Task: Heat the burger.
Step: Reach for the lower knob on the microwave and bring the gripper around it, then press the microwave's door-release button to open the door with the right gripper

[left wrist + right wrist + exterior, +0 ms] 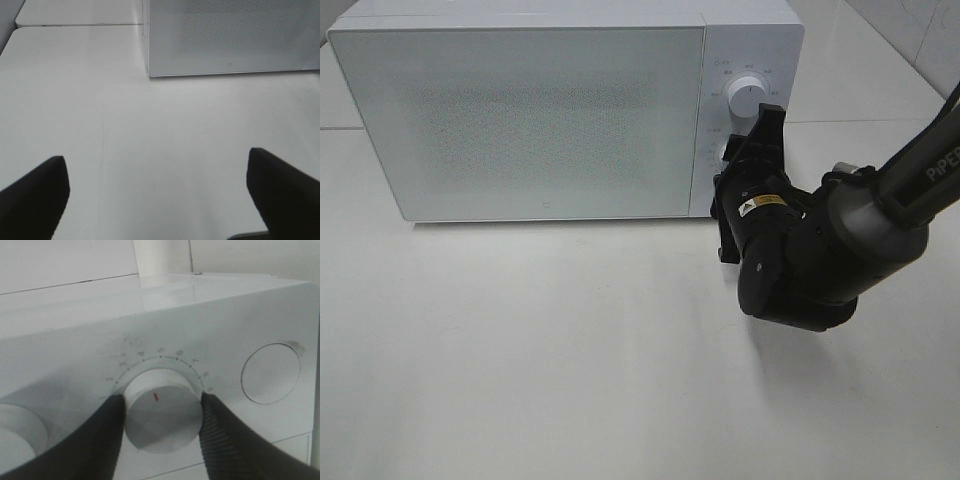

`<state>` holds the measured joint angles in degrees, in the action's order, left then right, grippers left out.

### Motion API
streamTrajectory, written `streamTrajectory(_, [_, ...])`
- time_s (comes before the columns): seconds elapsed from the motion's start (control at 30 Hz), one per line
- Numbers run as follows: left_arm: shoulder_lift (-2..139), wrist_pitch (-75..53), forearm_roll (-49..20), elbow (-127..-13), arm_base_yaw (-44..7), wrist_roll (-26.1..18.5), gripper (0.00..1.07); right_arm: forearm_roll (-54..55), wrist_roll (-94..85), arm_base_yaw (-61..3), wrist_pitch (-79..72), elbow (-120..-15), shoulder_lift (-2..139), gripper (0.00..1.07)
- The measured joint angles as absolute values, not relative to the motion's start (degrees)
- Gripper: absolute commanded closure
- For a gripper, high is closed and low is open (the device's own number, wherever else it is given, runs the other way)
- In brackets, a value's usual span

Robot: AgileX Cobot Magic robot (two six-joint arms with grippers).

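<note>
a white microwave [520,110] sits on the white table [520,350] across the upper part of the high view, its frosted door closed. the burger shows in none of the views.

the right tool [745,140] reaches in from the right edge of the frame to the control panel, just below the upper dial [747,98]. close up, the right tool [161,399] is closed on the numbered dial [159,412]. one ribbed black finger [97,440] presses each side of the dial, and its red mark points toward the 5.

the left tool [157,190] is out of the high view. in its own view its two dark fingers [35,195] stand wide apart over bare table with nothing between them, near the microwave's front corner [150,74].
</note>
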<state>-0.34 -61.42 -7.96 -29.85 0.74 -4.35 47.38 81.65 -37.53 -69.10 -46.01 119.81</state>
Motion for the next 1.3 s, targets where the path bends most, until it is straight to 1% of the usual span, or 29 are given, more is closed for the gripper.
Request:
streamTrajectory(0.03, [-0.34, -61.42, -7.96, -29.85, 0.74, -4.35, 0.18, 46.07, 81.25, -37.7, -69.04, -46.18, 119.81, 0.52])
streamTrajectory(0.13, [-0.34, -61.42, -7.96, -29.85, 0.74, -4.35, 0.18, 44.98, 80.79, -37.87, -68.98, -46.47, 119.81, 0.5])
streamTrajectory(0.17, [-0.34, -61.42, -7.96, -29.85, 0.74, -4.35, 0.18, 43.2, 79.58, -38.39, -69.1, -46.75, 119.81, 0.44])
streamTrajectory(0.2, [-0.34, -61.42, -7.96, -29.85, 0.74, -4.35, 0.18, 42.74, 78.95, -38.5, -69.1, -46.75, 119.81, 0.41])
streamTrajectory(0.23, [-0.34, -61.42, -7.96, -29.85, 0.74, -4.35, 0.18, 42.74, 78.95, -38.5, -69.1, -46.75, 119.81, 0.41])
streamTrajectory(0.27, [-0.34, -61.42, -7.96, -29.85, 0.74, -4.35, 0.18, 42.63, 77.69, -38.5, -68.98, -46.64, 119.81, 0.37])
streamTrajectory(0.37, [-0.34, -61.42, -7.96, -29.85, 0.74, -4.35, 0.18, 42.46, 76.32, -38.45, -68.98, -45.89, 119.46, 0.32])
streamTrajectory(0.7, [-0.34, -61.42, -7.96, -29.85, 0.74, -4.35, 0.18, 41.88, 69.44, -38.33, -69.04, -40.16, 114.82, 0.31])
streamTrajectory(0.77, [-0.34, -61.42, -7.96, -29.85, 0.74, -4.35, 0.18, 40.05, 65.43, -38.33, -64.23, -37.47, 111.96, 0.31])
streamTrajectory(1.03, [-0.34, -61.42, -7.96, -29.85, 0.74, -4.35, 0.18, 36.55, 51.45, -37.64, -53.97, -34.03, 105.14, 0.32])
streamTrajectory(1.07, [-0.34, -61.42, -7.96, -29.85, 0.74, -4.35, 0.18, 34.09, 46.64, -36.5, -49.45, -33.8, 102.79, 0.32])
streamTrajectory(1.2, [-0.34, -61.42, -7.96, -29.85, 0.74, -4.35, 0.18, 29.97, 41.2, -34.43, -43.54, -33.75, 99.58, 0.33])
streamTrajectory(1.23, [-0.34, -61.42, -7.96, -29.85, 0.74, -4.35, 0.18, 26.47, 37.59, -32.72, -38.9, -33.75, 97.4, 0.33])
streamTrajectory(1.27, [-0.34, -61.42, -7.96, -29.85, 0.74, -4.35, 0.18, 26.47, 37.59, -32.72, -38.9, -33.75, 97.4, 0.33])
streamTrajectory(1.3, [-0.34, -61.42, -7.96, -29.85, 0.74, -4.35, 0.18, 23.09, 34.26, -31.0, -33.92, -33.75, 95.74, 0.33])
